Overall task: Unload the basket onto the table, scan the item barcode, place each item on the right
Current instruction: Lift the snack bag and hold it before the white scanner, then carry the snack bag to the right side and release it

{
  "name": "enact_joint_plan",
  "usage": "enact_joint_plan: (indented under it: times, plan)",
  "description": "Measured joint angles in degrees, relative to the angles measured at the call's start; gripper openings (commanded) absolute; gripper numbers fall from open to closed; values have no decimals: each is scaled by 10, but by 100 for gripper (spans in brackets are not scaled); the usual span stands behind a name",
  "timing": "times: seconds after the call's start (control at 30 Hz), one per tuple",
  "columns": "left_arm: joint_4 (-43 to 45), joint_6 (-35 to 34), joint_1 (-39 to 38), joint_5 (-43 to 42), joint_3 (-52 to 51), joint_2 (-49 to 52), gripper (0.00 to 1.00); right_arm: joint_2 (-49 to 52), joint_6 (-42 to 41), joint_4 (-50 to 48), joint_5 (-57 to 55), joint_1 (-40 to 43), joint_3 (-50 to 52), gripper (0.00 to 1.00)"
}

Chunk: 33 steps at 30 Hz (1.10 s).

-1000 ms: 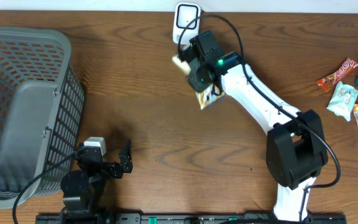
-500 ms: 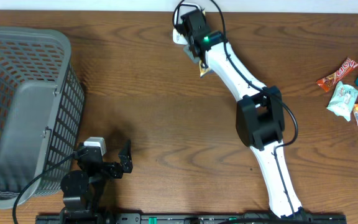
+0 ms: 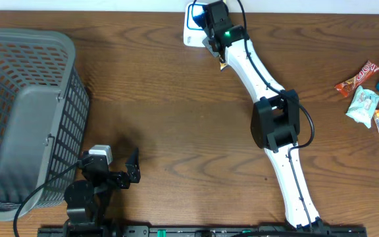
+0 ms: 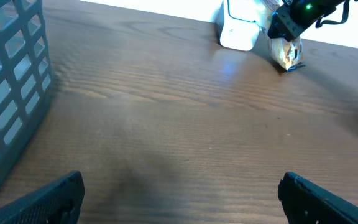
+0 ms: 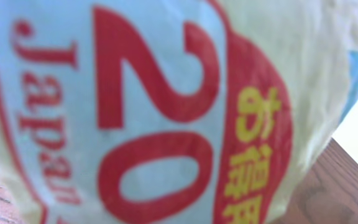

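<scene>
The right gripper (image 4: 286, 34) is clamped on the snack packet (image 4: 289, 55), held just beside the scanner (image 4: 240, 26); it looks light, soft and slippery, best pinched firmly at a sealed edge.

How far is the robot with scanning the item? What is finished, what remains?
Done: the right gripper is shut on the snack packet. In hand: it holds the packet close beside the white scanner at the table's far edge. Left: the barcode reading; no picture shows whether it has registered. Afterwards the packet probably must be put down. The left gripper is open and holds nothing.
</scene>
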<state>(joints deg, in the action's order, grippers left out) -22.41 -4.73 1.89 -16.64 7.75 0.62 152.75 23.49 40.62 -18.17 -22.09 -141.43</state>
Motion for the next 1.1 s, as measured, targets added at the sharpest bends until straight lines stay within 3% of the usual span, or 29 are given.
enact_joint_plan:
  times: [0.13,0.27,0.43,0.57,0.73,0.93,1.0,1.07,1.1]
  plan:
    - [0,0,0,0,0,0,100,0,0,21,-21,-2,-6,1]
    - [0,0,0,0,0,0,100,0,-36,156,-70,-5,-38,1]
    - [0,0,0,0,0,0,100,0,-197,390,-99,4,-103,1]
    - [0,0,0,0,0,0,100,0,-315,488,-108,38,-114,1]
    - [0,0,0,0,0,0,100,0,-370,473,-113,117,-98,1]
    - [0,0,0,0,0,0,100,0,-351,400,-121,232,-65,2]
    - [0,0,0,0,0,0,100,0,-337,379,-122,272,-61,11]
    - [0,0,0,0,0,0,100,0,-329,361,-124,303,-60,28]
    - [0,0,0,0,0,0,100,0,-328,348,-123,320,-60,69]
